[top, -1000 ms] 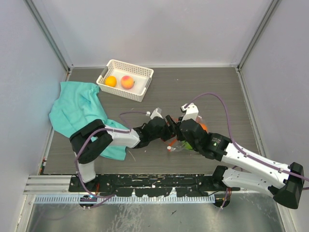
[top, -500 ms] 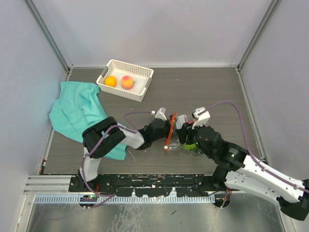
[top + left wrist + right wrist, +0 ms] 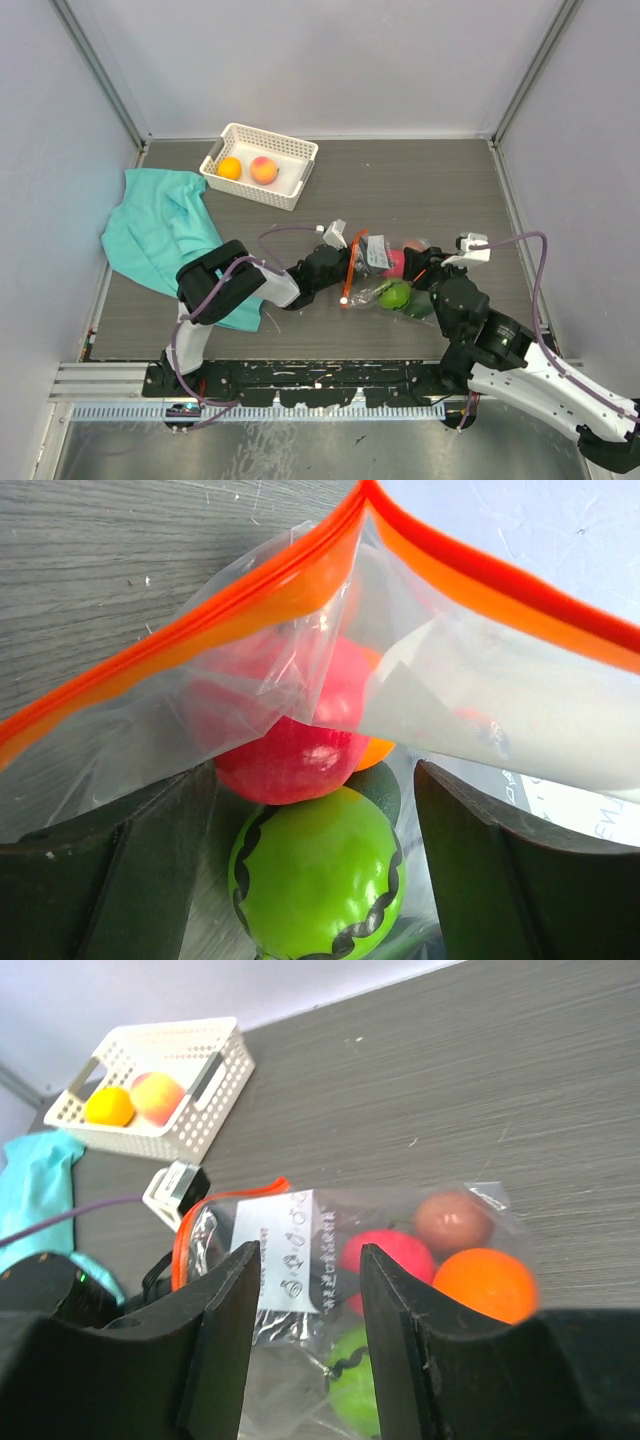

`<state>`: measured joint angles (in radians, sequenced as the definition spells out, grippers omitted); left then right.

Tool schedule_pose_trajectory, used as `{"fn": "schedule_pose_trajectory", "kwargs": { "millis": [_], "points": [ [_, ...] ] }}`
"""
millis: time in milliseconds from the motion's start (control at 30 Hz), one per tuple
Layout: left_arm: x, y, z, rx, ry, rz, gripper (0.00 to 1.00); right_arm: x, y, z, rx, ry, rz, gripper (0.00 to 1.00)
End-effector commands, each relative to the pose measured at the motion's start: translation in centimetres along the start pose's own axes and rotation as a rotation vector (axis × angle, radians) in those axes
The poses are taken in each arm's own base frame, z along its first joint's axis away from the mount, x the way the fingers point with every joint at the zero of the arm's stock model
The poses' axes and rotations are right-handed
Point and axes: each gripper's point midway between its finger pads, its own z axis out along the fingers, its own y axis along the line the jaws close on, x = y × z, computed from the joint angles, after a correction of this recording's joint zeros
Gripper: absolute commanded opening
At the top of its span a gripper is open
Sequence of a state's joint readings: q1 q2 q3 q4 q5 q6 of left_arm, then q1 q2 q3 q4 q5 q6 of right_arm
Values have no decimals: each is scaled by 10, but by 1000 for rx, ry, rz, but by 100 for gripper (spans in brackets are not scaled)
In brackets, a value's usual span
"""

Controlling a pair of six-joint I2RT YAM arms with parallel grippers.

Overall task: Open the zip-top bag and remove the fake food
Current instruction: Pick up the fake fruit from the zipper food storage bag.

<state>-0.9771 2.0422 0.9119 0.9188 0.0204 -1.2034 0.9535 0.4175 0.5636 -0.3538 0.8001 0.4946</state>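
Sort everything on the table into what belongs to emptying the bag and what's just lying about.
Job: zip-top bag; fake food still inside it.
Lying about: white basket with two fruits in it; teal cloth.

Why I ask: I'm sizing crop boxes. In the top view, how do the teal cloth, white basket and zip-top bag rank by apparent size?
1. teal cloth, clearly largest
2. white basket
3. zip-top bag, slightly smaller, a close call
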Motion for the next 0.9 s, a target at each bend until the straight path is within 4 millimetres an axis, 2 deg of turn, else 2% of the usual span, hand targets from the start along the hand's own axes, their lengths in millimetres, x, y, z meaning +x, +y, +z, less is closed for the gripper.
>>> {"fn": "schedule_pose_trajectory", "kwargs": {
  "millis": [0, 133, 233, 333, 500, 667, 867],
  "points": [
    [-13, -17, 5, 69, -42, 46, 81, -25, -17, 4, 122, -128, 134, 49],
    [-13, -14, 6, 64, -41, 51, 81, -19, -17, 18, 136, -81, 120, 47],
    [-14, -12, 6, 61, -43, 52, 82, -13, -16, 42, 99, 9, 132, 47],
    [-15, -12, 6, 62, -44, 53, 82, -13, -23, 67, 52, 97, 170, 43],
    [-17, -12, 8, 67, -47, 56, 83, -9, -34, 94, -19, 190, 219, 44],
    [-20, -14, 9, 68, -49, 55, 84, 29, -42, 104, -90, 320, 368, 19],
    [-23, -17, 11, 50, -47, 65, 87, 67, -57, 103, -50, 409, 401, 4]
  ]
}}
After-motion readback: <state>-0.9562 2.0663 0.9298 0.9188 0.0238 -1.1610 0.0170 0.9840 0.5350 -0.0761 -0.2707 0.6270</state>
